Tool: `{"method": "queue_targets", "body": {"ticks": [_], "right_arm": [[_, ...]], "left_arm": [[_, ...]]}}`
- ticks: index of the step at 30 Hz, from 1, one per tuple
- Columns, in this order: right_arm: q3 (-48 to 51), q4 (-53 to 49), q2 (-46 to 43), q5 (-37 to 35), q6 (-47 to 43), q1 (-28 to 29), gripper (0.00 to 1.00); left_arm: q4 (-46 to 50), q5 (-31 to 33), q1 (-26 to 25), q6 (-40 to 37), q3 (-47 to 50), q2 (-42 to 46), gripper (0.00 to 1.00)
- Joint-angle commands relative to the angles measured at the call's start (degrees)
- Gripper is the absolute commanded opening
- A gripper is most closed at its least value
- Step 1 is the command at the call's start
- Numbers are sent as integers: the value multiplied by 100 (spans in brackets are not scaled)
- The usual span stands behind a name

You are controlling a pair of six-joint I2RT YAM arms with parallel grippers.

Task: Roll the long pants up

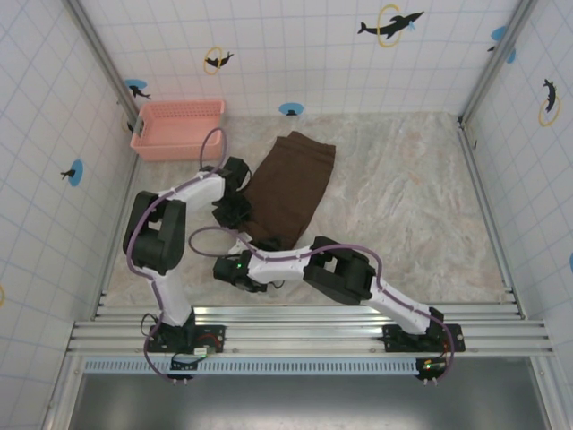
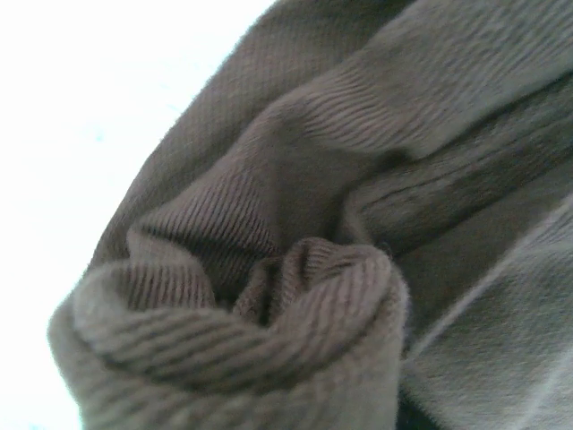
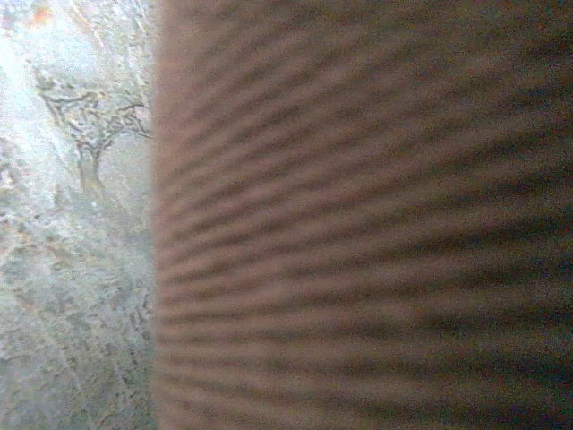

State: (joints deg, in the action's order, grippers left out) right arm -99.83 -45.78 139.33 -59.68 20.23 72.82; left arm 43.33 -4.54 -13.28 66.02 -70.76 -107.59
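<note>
The long pants (image 1: 288,186) lie folded as a dark brown strip, running from the back middle of the table toward the arms. Their near end (image 1: 269,240) is bunched into a small roll. My left gripper (image 1: 235,212) is at the left edge of that near end. In the left wrist view, a curled roll of ribbed brown fabric (image 2: 269,322) is pressed close to the lens and hides the fingers. My right gripper (image 1: 250,259) is low at the near end of the roll. In the right wrist view, blurred brown fabric (image 3: 358,233) sits right against the camera.
A pink plastic basket (image 1: 177,128) stands at the back left, near the wall. The marble tabletop (image 1: 412,197) stretches to the right of the pants. Metal rails (image 1: 304,327) run along the near edge at the arm bases. Tiled walls close in three sides.
</note>
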Motion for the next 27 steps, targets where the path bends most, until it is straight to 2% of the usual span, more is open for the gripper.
{"method": "queue_targets", "body": {"ticks": [1,3,4,8,16,22,27], "right_arm": [[355,418,-279,1132,-266,-87,0],[480,565,-385,1636,-415,-153,0],[511,607,-421,1863,-478,-192,0],[651,780,-566,2633,-608,-357,0],[536,800,-631,4085,-814,-839,0],[609,908,-580,5103,-869,-1256,0],[684,948,-538,5551,-1022,-1439,0]], "left_arm": [[-594,334,217,-440,440,409,60],[-759,449,279,-654,542,831,77],[-839,527,287,-805,588,1076,96],[-1322,632,397,-1197,940,2109,97],[-2946,-30,643,-1059,2439,3781,97],[-4211,-469,671,-512,3677,4403,97],[-4982,-602,709,-252,4326,4427,97]]}}
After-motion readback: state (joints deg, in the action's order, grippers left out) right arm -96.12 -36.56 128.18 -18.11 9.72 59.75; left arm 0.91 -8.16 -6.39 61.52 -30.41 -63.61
